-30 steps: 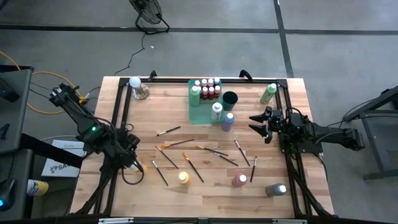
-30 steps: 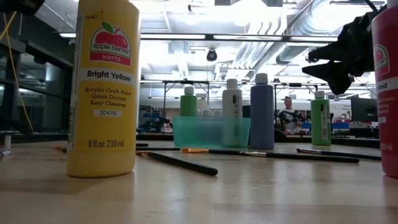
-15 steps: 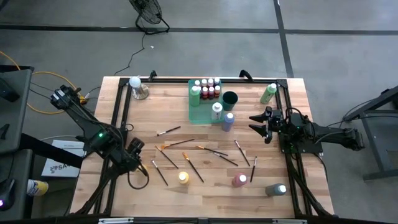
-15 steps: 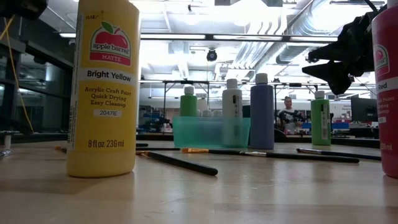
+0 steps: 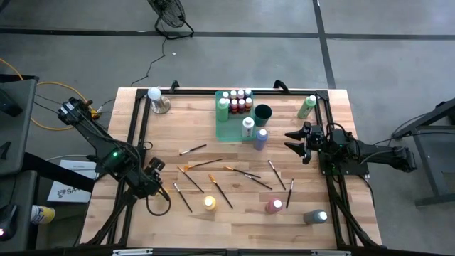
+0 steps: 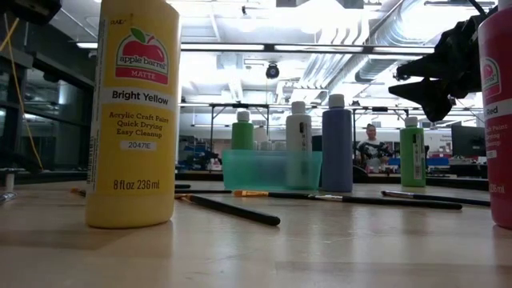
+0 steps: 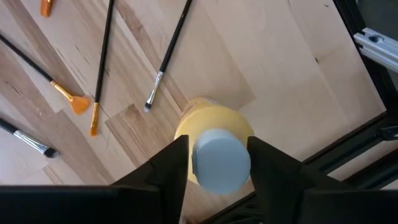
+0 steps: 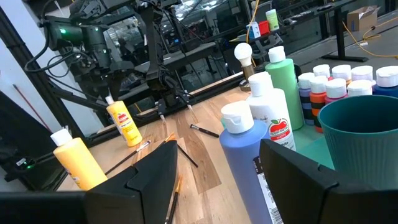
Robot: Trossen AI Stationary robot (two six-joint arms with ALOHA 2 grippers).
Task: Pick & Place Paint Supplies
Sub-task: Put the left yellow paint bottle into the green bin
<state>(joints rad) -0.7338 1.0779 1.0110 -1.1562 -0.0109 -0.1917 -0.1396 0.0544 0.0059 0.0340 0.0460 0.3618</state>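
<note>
Toward the tabletop's front left, the left tool [image 5: 156, 171] hangs half-open, its fingers on either side of the upright yellow bottle's cap. Close the fingers on the cap. The right tool [image 5: 289, 141] waits wide at the right edge.

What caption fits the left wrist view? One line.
Left hand at the white cap of a yellow paint bottle, paintbrushes on the table.
</note>
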